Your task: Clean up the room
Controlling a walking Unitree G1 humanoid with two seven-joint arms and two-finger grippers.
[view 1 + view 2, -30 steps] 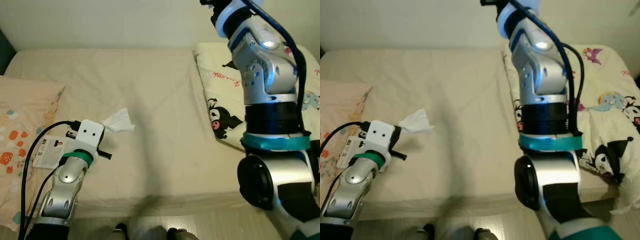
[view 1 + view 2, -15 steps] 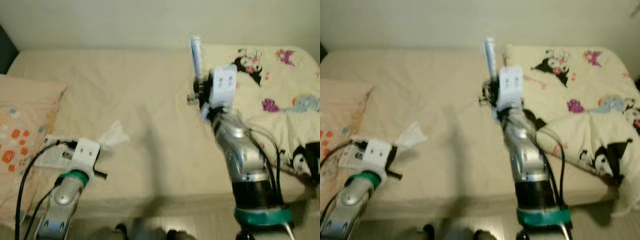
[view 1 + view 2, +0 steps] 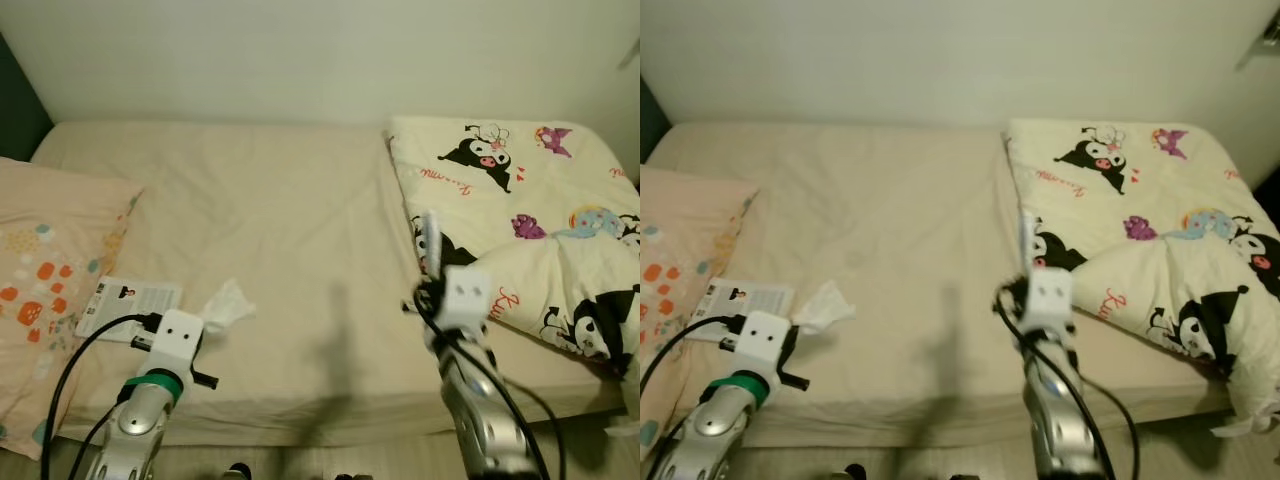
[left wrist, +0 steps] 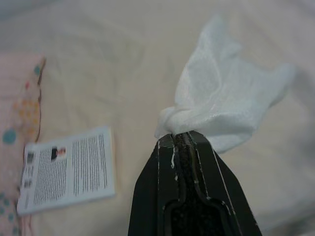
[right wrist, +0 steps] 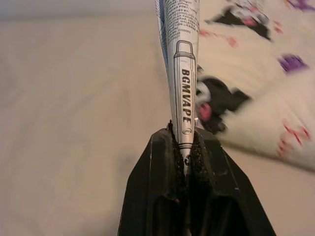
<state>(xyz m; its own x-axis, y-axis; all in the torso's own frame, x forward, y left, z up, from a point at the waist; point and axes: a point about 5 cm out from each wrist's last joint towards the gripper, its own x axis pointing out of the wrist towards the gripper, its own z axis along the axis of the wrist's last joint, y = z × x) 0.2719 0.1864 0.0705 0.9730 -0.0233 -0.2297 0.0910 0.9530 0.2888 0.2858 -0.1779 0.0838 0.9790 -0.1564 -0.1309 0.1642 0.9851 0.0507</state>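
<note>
**Bed and bedding**

A bed covered by a plain beige sheet is seen against a pale wall. At nine o'clock a peach pillow printed with orange shapes is laid. At three o'clock a cream quilt with cartoon characters is spread and bunched toward its near edge.

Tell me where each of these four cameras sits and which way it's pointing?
Left eye, right eye: on the head, looking down at the bed; both arms show.
Left wrist: along the left gripper, pinching a white tissue above a leaflet.
Right wrist: along the right gripper, clamping a folded printed paper.
All share the bed.
</note>
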